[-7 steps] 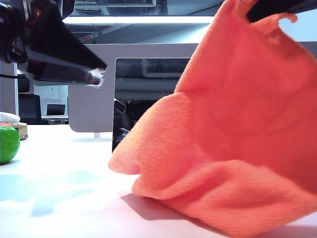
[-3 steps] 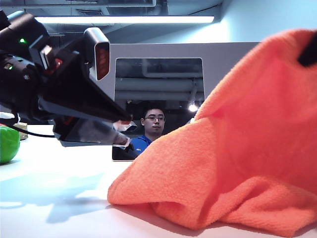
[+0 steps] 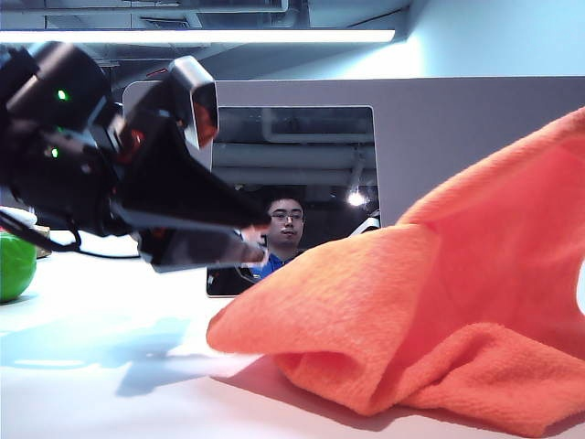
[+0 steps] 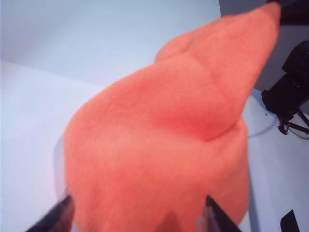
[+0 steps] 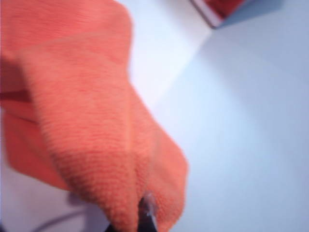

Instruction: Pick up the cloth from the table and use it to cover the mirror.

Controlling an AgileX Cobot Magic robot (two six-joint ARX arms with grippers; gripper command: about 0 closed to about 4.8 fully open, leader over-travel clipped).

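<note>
Exterior view, low table-level angle: I see the orange cloth [image 3: 430, 320] heaped on the right half of the white table [image 3: 101, 384], its bottom folds resting on the surface and one corner pulled up and away toward the right edge of the picture. The mirror [image 3: 292, 197] stands upright behind it, near the grey partition [image 3: 475, 137]; the cloth's nearest fold overlaps the mirror's lower right corner from this angle, but I cannot tell whether they touch. Most of the glass is uncovered and reflects a ceiling, a lamp and a person in a blue shirt. The left gripper [image 3: 251, 240] comes in from the left, fingers pointing at the cloth's left edge, close beside it with a small gap. A green round object [image 3: 15, 265] sits at the far left edge of the table.

Left wrist view: both fingertips [image 4: 60, 215] show at the frame's edge, spread wide apart, with the cloth [image 4: 169, 145] filling the space ahead of them. Nothing is between the fingers; the jaws are parted and empty.

Right wrist view: the right gripper [image 5: 145, 215] is pressed together, pinching a corner of the cloth [image 5: 91, 121], which hangs away from it in a long fold over the table [image 5: 251, 121]. View is blurred; only one dark fingertip is visible.
</note>
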